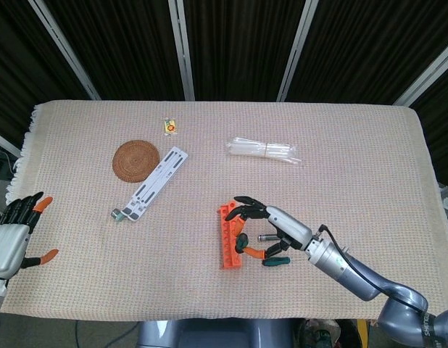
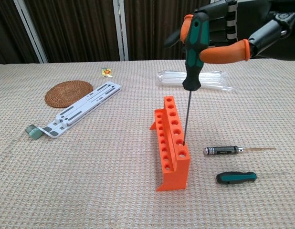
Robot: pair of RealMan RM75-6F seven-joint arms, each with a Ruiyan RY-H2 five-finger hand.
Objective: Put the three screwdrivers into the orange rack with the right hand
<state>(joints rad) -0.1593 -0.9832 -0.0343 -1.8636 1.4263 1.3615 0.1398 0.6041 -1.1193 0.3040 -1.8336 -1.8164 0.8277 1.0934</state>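
Observation:
My right hand point(image 2: 233, 28) point(image 1: 266, 226) holds a green-and-black-handled screwdriver point(image 2: 193, 52) upright over the orange rack point(image 2: 170, 143) point(image 1: 230, 238). Its thin shaft points down, and the tip sits at a hole near the rack's front end. A black metal-handled screwdriver point(image 2: 224, 150) point(image 1: 271, 237) lies flat on the cloth just right of the rack. In front of it lies a short green-handled screwdriver point(image 2: 236, 178) point(image 1: 276, 261). At the table's left edge my left hand point(image 1: 14, 232) is open and holds nothing.
A white slotted bracket point(image 1: 151, 181) and a round woven coaster point(image 1: 135, 159) lie at the left. A clear plastic packet point(image 1: 264, 150) lies behind the rack. A small yellow sachet point(image 1: 169, 126) sits at the back.

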